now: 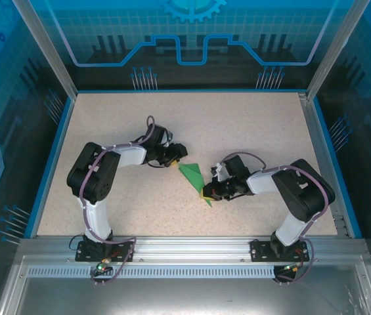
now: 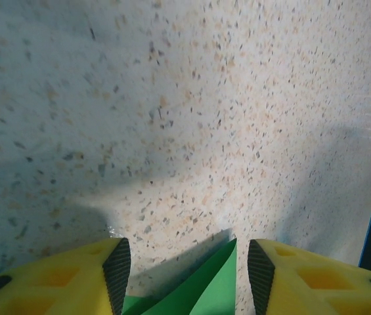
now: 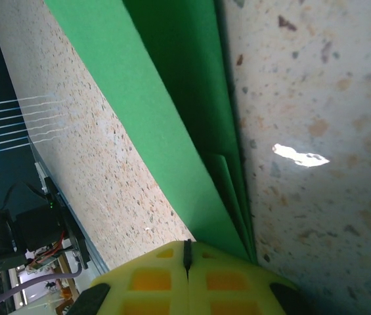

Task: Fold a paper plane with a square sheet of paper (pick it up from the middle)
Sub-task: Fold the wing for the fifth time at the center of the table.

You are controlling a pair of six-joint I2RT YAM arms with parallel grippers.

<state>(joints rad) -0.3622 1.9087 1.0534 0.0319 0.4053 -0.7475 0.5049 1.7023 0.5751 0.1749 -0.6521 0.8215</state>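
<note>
The paper plane (image 1: pixel 194 176), a folded green wedge, lies on the bench (image 1: pixel 251 125) near the centre, between the two arms. The right pincer (image 3: pixel 187 252) is clenched on the plane's near end, with its yellow fingers pressed together over the stacked layers. The left pincer (image 2: pixel 188 262) is released: its jaws stand apart on either side of the far tip, and neither pad appears to touch the paper. Risk: if the left pincer closes off the crease line, the tip may buckle or the layers may splay. If either arm moves while only one end is held, the thin paper may slip out, twist or tear at the clamped corner.
</note>
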